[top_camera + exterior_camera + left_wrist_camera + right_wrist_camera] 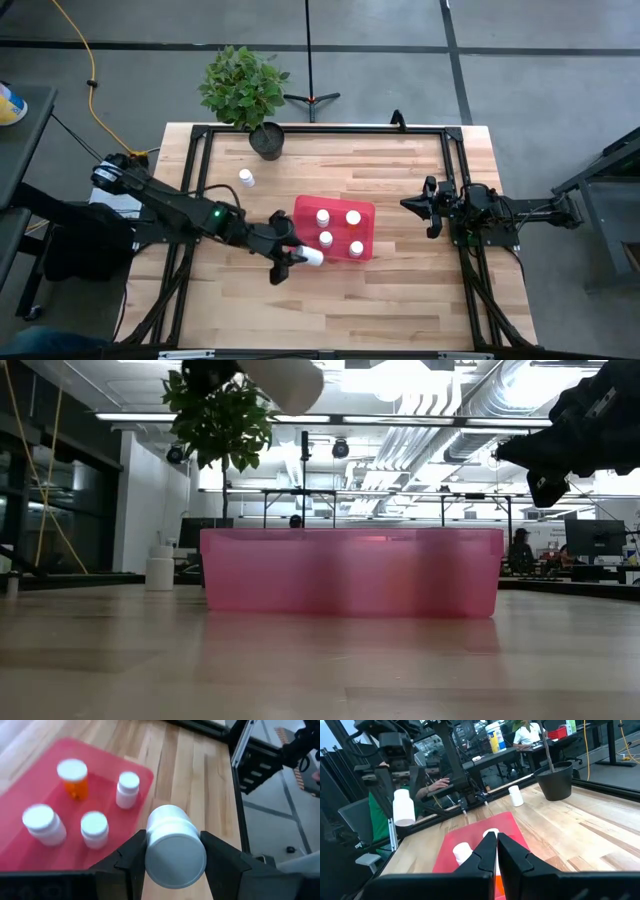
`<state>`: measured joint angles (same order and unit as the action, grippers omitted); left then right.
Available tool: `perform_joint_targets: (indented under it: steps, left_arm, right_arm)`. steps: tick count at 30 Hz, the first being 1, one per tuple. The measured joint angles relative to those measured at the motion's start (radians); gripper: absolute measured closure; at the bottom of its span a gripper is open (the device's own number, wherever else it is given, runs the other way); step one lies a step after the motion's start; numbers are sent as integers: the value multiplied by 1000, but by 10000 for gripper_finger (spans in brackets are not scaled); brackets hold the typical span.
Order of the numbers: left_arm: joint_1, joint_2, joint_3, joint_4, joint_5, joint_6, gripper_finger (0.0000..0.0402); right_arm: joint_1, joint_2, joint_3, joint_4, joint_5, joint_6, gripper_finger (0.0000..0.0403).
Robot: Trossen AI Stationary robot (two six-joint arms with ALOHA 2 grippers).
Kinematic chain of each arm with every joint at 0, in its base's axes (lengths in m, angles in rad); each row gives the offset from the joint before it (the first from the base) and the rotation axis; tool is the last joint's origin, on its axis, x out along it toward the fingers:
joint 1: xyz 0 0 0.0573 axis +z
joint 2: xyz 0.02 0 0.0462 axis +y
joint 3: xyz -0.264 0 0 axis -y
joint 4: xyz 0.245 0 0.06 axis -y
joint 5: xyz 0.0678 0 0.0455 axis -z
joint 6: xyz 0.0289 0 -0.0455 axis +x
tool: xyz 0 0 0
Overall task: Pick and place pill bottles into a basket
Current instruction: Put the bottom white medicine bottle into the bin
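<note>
The red-pink basket [362,232] lies mid-table with several pill bottles standing in it, one of them with an orange body [75,784]. Another white bottle [246,178] stands on the wood left of the basket, near the dark plant pot [267,141]. My left gripper [299,258] hovers over the basket's near left corner, shut on a white pill bottle [172,845]. My right gripper [415,205] waits at the table's right side, above the wood, shut and holding nothing. My left gripper pinches the white bottle's round body [150,842] between its two fingers [131,854], one on each side. The fingers slant downward from the table's left, and the bottle lies along them, one round end facing the wrist. It is lifted clear of table and basket.
The plant pot stands at the far edge, left of centre. Black frame rails [455,180] run along the table's sides. Bare wood lies in front of the basket and to its right. People sit in the room beyond the table [527,732].
</note>
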<state>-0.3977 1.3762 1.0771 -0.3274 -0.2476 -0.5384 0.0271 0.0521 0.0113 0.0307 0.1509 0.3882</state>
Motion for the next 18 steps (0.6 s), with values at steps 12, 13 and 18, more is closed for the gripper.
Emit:
perform_joint_targets:
  steps: [12,13,18]
  left_arm:
    - [95,0,0,200,123,49,206]
    - [106,0,0,232,155,62,206]
    - [159,1,-1,380,301,120,206]
  right_arm:
    - [0,0,0,0,0,-3,396]
    - [0,0,0,0,0,-3,396]
    - [0,0,0,0,0,-3,396]
